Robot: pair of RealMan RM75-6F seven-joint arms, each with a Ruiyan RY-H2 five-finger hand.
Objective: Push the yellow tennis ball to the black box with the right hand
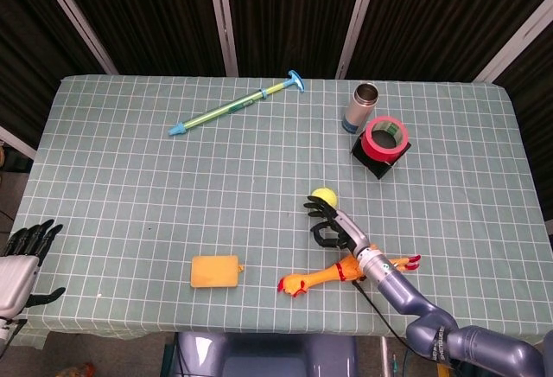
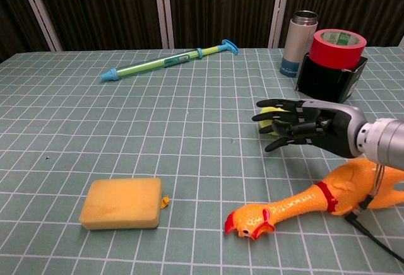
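- Grey-green checked cloth covers the table (image 1: 130, 178), and going from the far left, the left hand (image 1: 24, 252) sits parked off the near-left corner in the head view, fingers apart, holding nothing. It's got no job here.
- Next along, an orange sponge (image 2: 121, 202) near the front edge and a blue-green stick toy (image 2: 169, 62) up at the back, both well clear of the action.
- Middle-right is where it's happening: the yellow tennis ball (image 1: 324, 196) is out on the open cloth, with the right hand (image 2: 302, 125) just behind it on the robot's side. Fingers are spread and reaching forward low over the cloth, nothing gripped. Fingertips look like they're touching the ball, though the chest view hides most of it behind the hand.
- I'd call this mid-push. The ball is still well short of the target, maybe halfway there.
- The forearm passes right over a rubber chicken (image 2: 297, 205) lying just in front of the robot; can't tell if it's brushing it.
- Far right at the back: the black box (image 1: 381, 157) with a red tape roll (image 1: 385, 136) on top, and a metal flask (image 1: 364, 106) just beside it.
- Next move, I think: keep the open hand behind the ball and drive it away and to the right. It'll want to roll off sideways, so the push needs to stay centred.
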